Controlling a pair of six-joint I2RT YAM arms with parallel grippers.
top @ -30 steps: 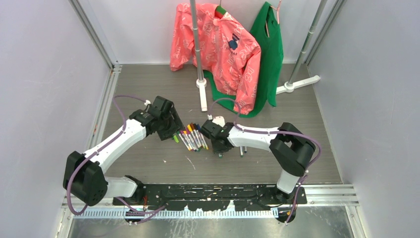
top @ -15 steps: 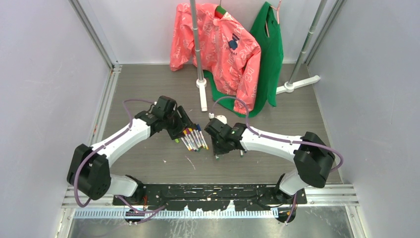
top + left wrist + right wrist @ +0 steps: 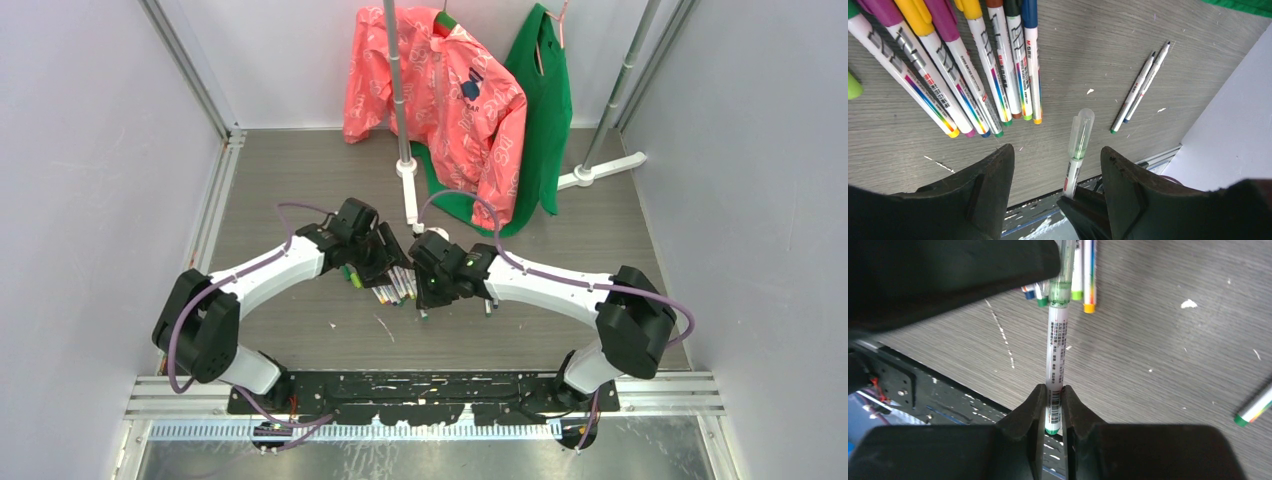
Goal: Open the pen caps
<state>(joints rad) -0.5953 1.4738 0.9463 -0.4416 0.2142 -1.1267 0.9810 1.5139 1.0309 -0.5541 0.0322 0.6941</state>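
Above the table, the left gripper has swung in, jaws spread around the clear cap of the pen clamped by the right gripper, readying the pull.

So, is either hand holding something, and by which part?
The right hand grips a pen near its tail end, opposite the clear cap. The left hand is open, holding nothing.

Grey wood-grain floor; pale walls; metal rack with pink jacket, green garment
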